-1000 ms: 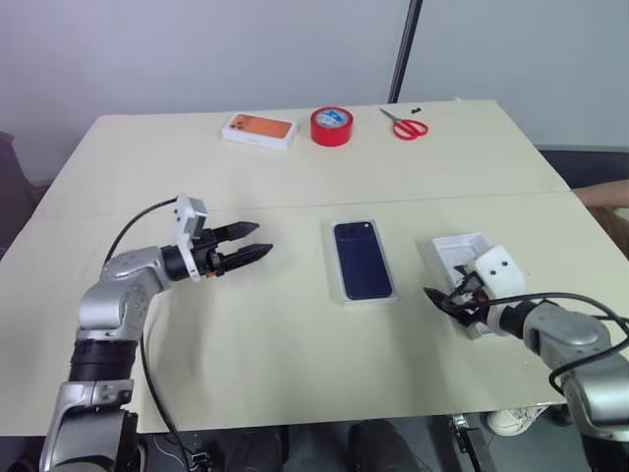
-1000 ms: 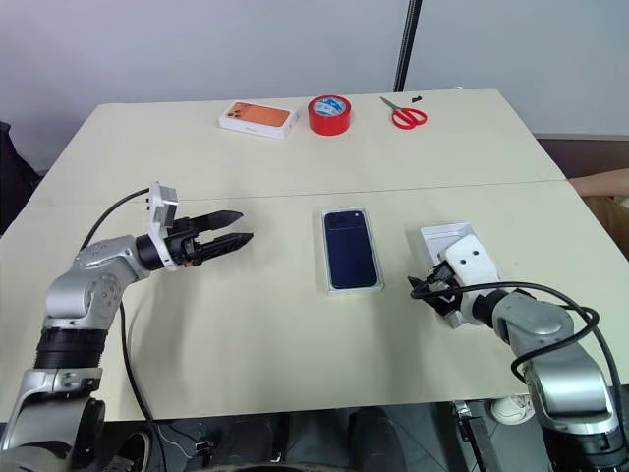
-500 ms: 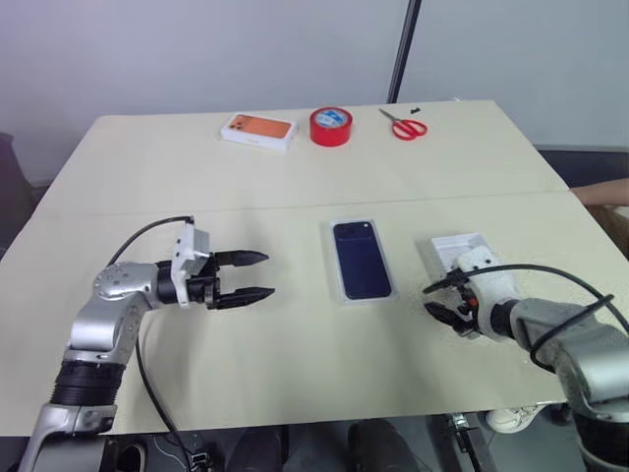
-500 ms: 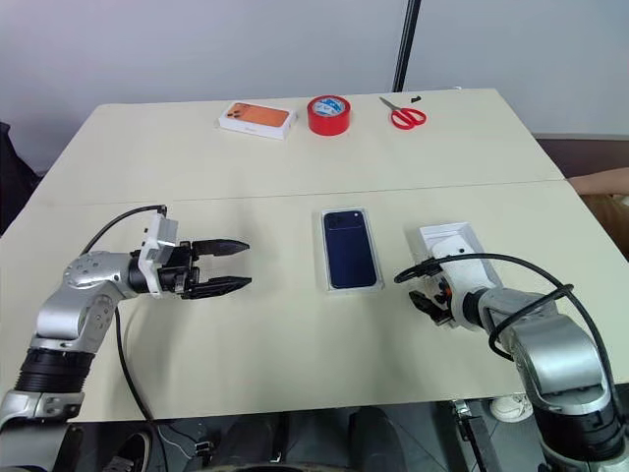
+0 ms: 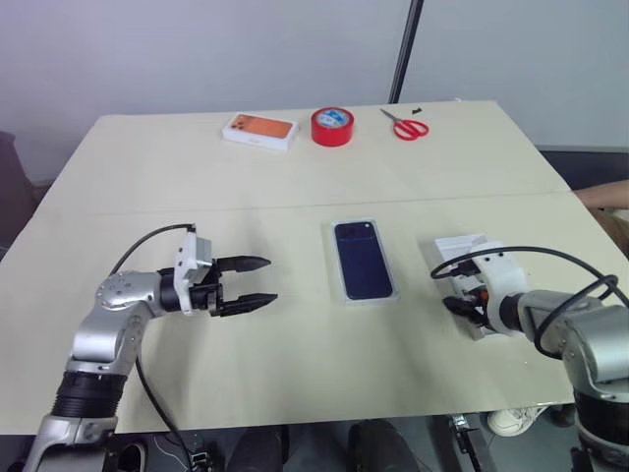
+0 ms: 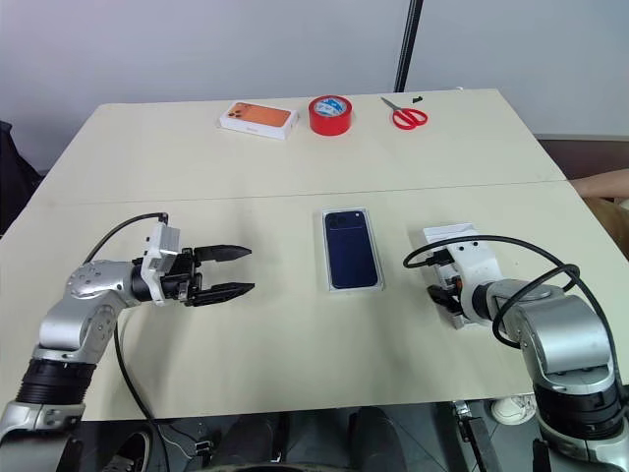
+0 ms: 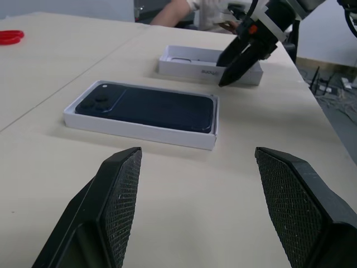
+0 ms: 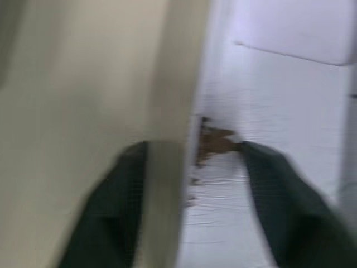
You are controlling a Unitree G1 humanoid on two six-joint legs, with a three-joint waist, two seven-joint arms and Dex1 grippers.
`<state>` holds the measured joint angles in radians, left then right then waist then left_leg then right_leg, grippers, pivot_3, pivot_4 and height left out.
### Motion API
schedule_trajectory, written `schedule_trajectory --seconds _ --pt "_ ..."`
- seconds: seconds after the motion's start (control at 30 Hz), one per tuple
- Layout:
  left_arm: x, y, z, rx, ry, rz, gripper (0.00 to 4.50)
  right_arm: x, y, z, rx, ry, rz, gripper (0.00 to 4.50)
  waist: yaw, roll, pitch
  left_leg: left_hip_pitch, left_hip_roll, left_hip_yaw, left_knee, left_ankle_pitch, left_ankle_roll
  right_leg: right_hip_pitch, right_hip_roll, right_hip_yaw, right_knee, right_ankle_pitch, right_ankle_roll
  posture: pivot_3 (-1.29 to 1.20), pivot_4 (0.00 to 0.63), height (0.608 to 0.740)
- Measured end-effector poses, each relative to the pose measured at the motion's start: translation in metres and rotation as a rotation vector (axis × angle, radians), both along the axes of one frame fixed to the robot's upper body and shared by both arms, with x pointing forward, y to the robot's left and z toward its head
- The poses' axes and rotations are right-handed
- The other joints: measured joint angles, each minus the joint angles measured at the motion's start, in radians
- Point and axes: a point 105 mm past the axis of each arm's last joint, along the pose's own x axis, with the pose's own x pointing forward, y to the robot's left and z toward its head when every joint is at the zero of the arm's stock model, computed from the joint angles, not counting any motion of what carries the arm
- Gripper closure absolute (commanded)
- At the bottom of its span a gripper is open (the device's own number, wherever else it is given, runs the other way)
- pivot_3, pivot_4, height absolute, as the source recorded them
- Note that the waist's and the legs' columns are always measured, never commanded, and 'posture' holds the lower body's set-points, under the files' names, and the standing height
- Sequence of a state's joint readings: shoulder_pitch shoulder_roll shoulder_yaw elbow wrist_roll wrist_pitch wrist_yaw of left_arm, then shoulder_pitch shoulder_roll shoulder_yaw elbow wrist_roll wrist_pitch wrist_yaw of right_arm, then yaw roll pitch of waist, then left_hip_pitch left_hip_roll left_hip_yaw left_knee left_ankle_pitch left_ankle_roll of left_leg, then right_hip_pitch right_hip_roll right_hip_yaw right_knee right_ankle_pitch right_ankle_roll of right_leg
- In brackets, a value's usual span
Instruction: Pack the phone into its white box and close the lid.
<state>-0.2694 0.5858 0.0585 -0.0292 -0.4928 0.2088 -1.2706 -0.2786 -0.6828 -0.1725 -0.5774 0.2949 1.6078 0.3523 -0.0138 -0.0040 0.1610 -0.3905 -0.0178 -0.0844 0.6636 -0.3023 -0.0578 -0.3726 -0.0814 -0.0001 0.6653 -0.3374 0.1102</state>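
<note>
The dark navy phone (image 5: 363, 260) lies camera side up inside the shallow white box (image 5: 335, 280) at the table's middle. The lid (image 5: 462, 244) rests open side up to its right. My right gripper (image 5: 460, 307) points down at the lid's near end. In the right wrist view its fingers (image 8: 120, 184) straddle the lid's thin wall (image 8: 191, 167), one outside and one inside, with a gap on each side. My left gripper (image 5: 257, 282) hovers open and level to the left of the box, aimed at it, holding nothing.
An orange-printed white box (image 5: 258, 130), a red tape roll (image 5: 331, 126) and red scissors (image 5: 405, 125) lie along the far edge. A person's arm (image 5: 601, 194) reaches in at the right edge. A black pole (image 5: 402, 49) rises behind the table.
My right wrist has tipped downward, so the gripper now points steeply at the lid's wall with narrower jaws. The left gripper has drawn back a little towards me and rolled slightly.
</note>
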Motion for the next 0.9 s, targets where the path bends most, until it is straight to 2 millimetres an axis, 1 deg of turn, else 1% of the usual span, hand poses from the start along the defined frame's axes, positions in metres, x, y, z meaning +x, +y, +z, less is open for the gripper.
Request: schedule_trajectory --seconds 0.07,0.27,0.33,0.4,0.43,0.5,0.53,0.6,0.7,0.73,0.8,0.83,0.87,0.9 --pt "-0.001 -0.003 0.002 -0.001 -0.01 0.0 1.09 0.002 0.002 0.0 0.005 -0.01 -0.005 4.46 -0.001 0.0 0.0 0.0 0.0 0.0 0.0 0.0 0.0 0.0 0.0 0.0 0.0 0.0 0.0 0.0 0.15 0.74" --pt "0.0 -0.004 0.003 -0.002 -0.017 0.014 1.09 0.011 0.005 0.001 0.026 -0.034 -0.041 4.46 -0.003 0.0 0.0 0.0 0.0 0.0 0.0 0.0 0.0 0.0 0.0 0.0 0.0 0.0 0.0 0.0 0.15 0.74" --pt "0.002 -0.004 0.004 -0.003 -0.017 0.023 1.09 0.018 0.012 0.002 0.085 -0.055 -0.054 4.46 -0.007 0.0 0.0 0.0 0.001 0.0 0.0 0.0 0.0 -0.001 0.001 0.0 0.001 0.0 0.0 0.0 0.15 0.74" --pt "0.007 -0.004 0.007 -0.01 -0.015 0.043 1.09 0.032 0.026 0.012 0.164 -0.117 -0.033 4.46 -0.008 0.001 0.001 0.0 0.001 0.001 0.0 0.0 0.0 -0.002 0.001 0.0 0.002 0.0 0.0 0.0 0.15 0.74" --pt "0.011 -0.004 0.009 -0.019 -0.017 0.062 1.09 0.044 0.037 0.027 0.194 -0.204 0.009 4.46 -0.009 0.002 0.001 0.0 0.001 0.001 0.0 0.0 0.0 -0.002 0.001 0.001 0.002 0.0 0.0 0.0 0.15 0.74" --pt "0.014 -0.004 0.011 -0.027 -0.016 0.079 1.09 0.055 0.053 0.051 0.243 -0.321 0.083 4.46 -0.007 0.003 0.002 0.0 0.001 0.001 0.0 0.0 0.0 -0.002 0.001 0.001 0.002 0.0 0.0 0.0 0.15 0.74" --pt "0.016 -0.003 0.011 -0.034 -0.005 0.092 1.09 0.06 0.068 0.066 0.297 -0.391 0.142 4.46 -0.009 0.003 0.002 0.0 0.001 0.001 0.0 0.001 -0.001 -0.002 0.001 0.001 0.001 0.0 0.0 0.0 0.15 0.74" --pt "0.019 -0.004 0.012 -0.058 0.01 0.107 1.09 0.064 0.096 0.085 0.407 -0.472 0.249 4.46 -0.009 0.003 0.002 0.0 0.001 0.001 0.0 0.002 -0.003 -0.002 0.002 0.0 0.001 0.0 0.0 0.0 0.15 0.74" --pt "0.022 -0.004 0.011 -0.078 0.035 0.13 1.09 0.07 0.121 0.094 0.57 -0.508 0.32 4.46 -0.008 0.003 0.002 0.0 0.001 0.001 0.0 0.002 -0.004 -0.002 0.001 0.0 0.002 0.0 0.0 0.0 0.15 0.74" --pt "0.022 -0.004 0.011 -0.083 0.039 0.136 1.09 0.072 0.126 0.097 0.619 -0.511 0.33 4.46 -0.006 0.003 0.002 0.0 0.001 0.001 0.0 0.003 -0.004 -0.002 0.001 0.0 0.002 0.0 0.0 0.0 0.15 0.74" --pt "0.025 -0.001 0.012 -0.096 0.047 0.161 1.09 0.072 0.136 0.102 0.816 -0.497 0.337 4.46 -0.006 0.003 0.002 0.0 0.001 0.0 0.0 0.003 -0.005 -0.002 0.001 0.0 0.002 0.0 0.0 0.0 0.15 0.74" --pt "0.027 0.001 0.013 -0.101 0.05 0.18 1.09 0.069 0.144 0.101 0.927 -0.462 0.351 4.46 -0.007 0.003 0.002 0.0 0.002 0.0 0.0 0.003 -0.006 -0.002 0.001 0.0 0.002 0.0 0.0 0.0 0.15 0.74" --pt "0.028 0.003 0.013 -0.105 0.05 0.191 1.09 0.067 0.149 0.1 0.987 -0.435 0.36 4.46 -0.008 0.003 0.002 0.0 0.002 0.0 0.0 0.003 -0.006 -0.002 0.001 0.0 0.002 0.0 0.0 0.0 0.15 0.74" --pt "0.031 0.006 0.015 -0.113 0.051 0.21 1.09 0.062 0.157 0.096 1.1 -0.371 0.376 4.46 -0.009 0.003 0.002 0.0 0.003 0.0 0.0 0.003 -0.006 -0.002 0.001 0.0 0.002 0.0 0.0 0.0 0.15 0.74"
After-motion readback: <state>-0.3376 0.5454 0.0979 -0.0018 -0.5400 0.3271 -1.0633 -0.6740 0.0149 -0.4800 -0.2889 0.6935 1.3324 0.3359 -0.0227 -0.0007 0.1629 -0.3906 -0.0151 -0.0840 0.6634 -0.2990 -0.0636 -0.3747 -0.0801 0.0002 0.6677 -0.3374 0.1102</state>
